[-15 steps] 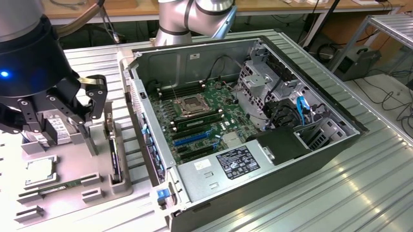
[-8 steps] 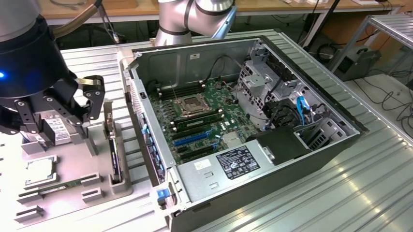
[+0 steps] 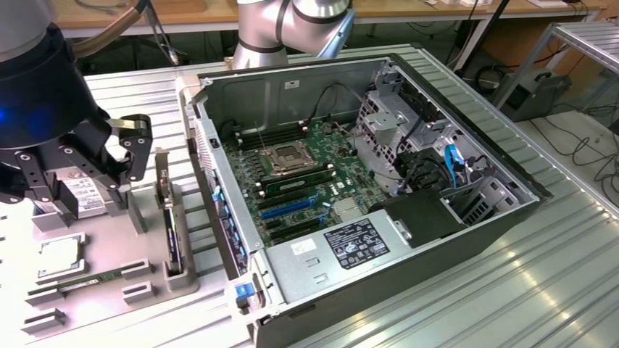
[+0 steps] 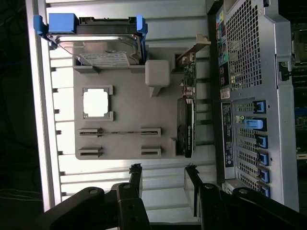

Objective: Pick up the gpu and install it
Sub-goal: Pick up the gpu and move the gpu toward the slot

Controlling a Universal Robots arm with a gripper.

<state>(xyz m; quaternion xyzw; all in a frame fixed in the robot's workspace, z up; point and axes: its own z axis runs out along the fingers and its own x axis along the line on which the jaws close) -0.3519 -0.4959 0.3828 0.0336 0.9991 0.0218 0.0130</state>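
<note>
A robotics lab or electronics workshop: a robot arm (image 3: 280,29) stands at a ribbed metal table (image 3: 541,290) that carries an opened computer case (image 3: 280,90) and a grey tray (image 3: 106,250) of loose parts. Cables (image 3: 590,145) trail across the floor beside it.

**Ribbed table bears a plate and a case**

The ribbed metal table (image 3: 551,283) carries a grey holder plate (image 4: 125,100) lying flat below the pincer (image 4: 163,168), and an open computer case (image 4: 249,96) close beside that plate, off to the pincer's side
</note>
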